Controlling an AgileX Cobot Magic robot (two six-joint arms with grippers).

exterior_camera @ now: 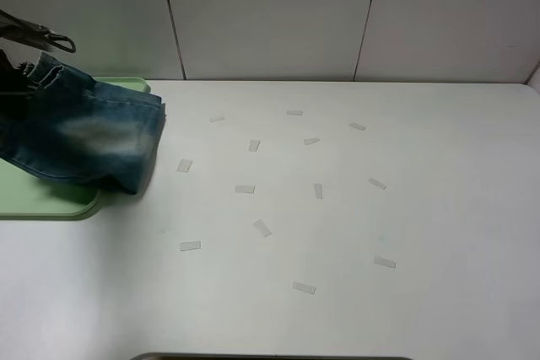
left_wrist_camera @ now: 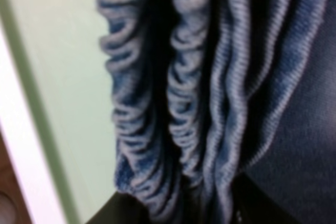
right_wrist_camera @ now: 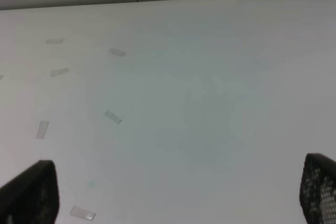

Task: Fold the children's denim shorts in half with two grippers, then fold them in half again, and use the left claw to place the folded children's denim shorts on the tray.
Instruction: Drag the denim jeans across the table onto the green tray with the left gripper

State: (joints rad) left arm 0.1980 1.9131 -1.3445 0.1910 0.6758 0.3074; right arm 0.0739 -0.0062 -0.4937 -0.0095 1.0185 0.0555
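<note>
Exterior high view: folded, pale-faded blue children's denim shorts (exterior_camera: 89,137) over tray (exterior_camera: 51,200).

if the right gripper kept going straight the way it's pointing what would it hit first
Probably just the bare white table top. The right gripper stands open, its black fingertips wide apart, aimed down at the surface with only small clear tape strips nearby. Depth is unclear.

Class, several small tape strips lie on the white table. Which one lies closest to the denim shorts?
The tape strip just right of the denim shorts, beside their hanging right edge. Every other strip lies farther right or nearer the table's front.
</note>
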